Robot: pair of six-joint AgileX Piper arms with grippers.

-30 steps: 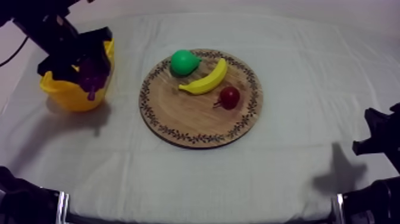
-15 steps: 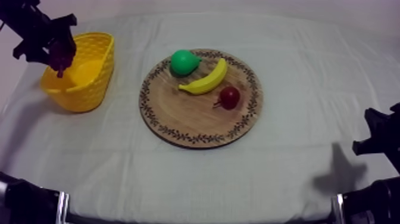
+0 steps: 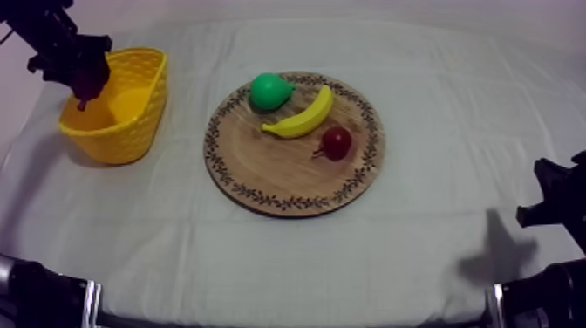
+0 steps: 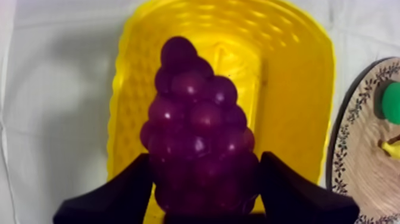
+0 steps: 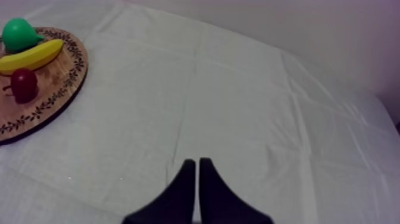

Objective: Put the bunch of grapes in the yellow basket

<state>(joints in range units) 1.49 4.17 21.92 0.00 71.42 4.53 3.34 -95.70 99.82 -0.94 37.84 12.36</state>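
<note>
Left fingers (image 4: 122, 189), shifted sideways, stay clamped round the bunch of grapes (image 4: 199, 137) over the yellow basket (image 4: 294, 89).

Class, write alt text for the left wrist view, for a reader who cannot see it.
The left gripper is shut on the bunch of grapes, holding it over the yellow basket. Beside the basket, the wooden board lies on the grey-white cloth, a green pear on it.

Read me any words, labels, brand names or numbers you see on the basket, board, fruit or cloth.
None: no words, numbers or brand marks.
The wooden board has only a decorative pattern round its rim.
The yellow basket, bunch of grapes, banana, pear, small red fruit and cloth are unmarked.
</note>
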